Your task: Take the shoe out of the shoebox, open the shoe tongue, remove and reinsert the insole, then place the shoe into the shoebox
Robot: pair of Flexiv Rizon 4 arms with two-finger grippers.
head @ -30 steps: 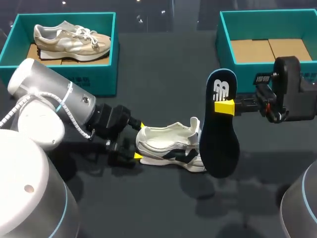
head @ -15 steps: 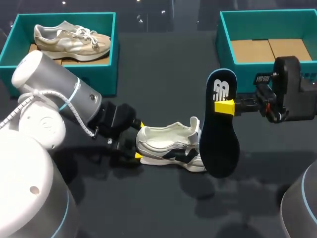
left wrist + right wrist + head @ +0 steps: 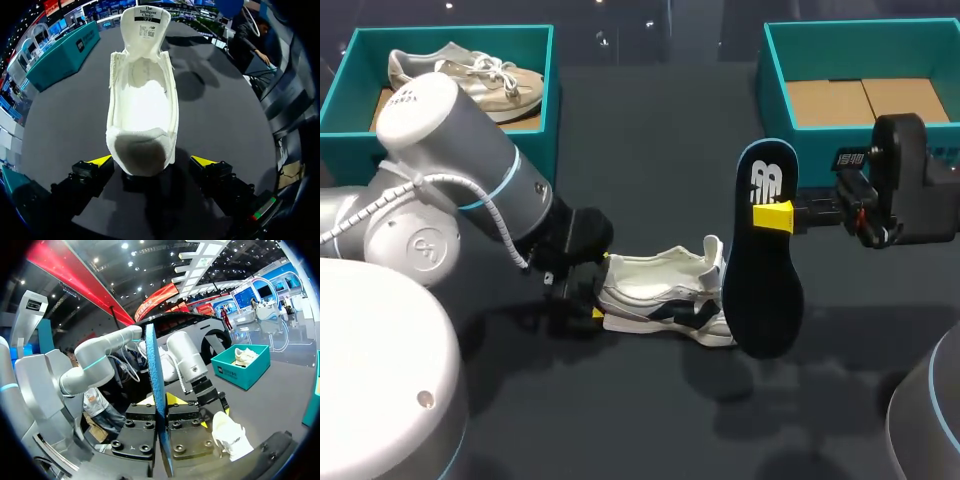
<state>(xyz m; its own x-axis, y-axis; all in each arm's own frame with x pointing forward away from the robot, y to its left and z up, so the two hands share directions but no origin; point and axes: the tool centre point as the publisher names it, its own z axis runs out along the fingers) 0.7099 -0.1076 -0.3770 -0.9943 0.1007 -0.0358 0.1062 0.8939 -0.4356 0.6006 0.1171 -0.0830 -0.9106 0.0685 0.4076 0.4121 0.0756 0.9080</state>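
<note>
- The left end effector (image 3: pixel 600 287) (image 3: pixel 152 161) is sitting low on the counter (image 3: pixel 650 130) at the heel of the white shoe (image 3: pixel 660 295) (image 3: pixel 142 105).
- Its fingers are standing wide apart, one on each side of the heel. The left wrist view is showing a gap between one yellow tip and the heel, so the fingers are flanking the shoe and not clamping it.
- The white shoe is resting near the middle of the counter, heel to the left and toe to the right. Its tongue is standing open toward the toe.
- The right end effector (image 3: pixel 775 215) (image 3: pixel 160 400) is gripping the insole (image 3: pixel 760 290) (image 3: pixel 152 355) with its fingers narrowly spaced, one pressing on each face.
- The insole is hanging upright just right of the shoe. Its lower end is overlapping the toe in the head view, and contact cannot be determined.
- A teal shoebox (image 3: pixel 775 80) is standing at the far right.
- A second teal shoebox (image 3: pixel 535 120) at the far left is holding a beige shoe (image 3: pixel 505 75).
</note>
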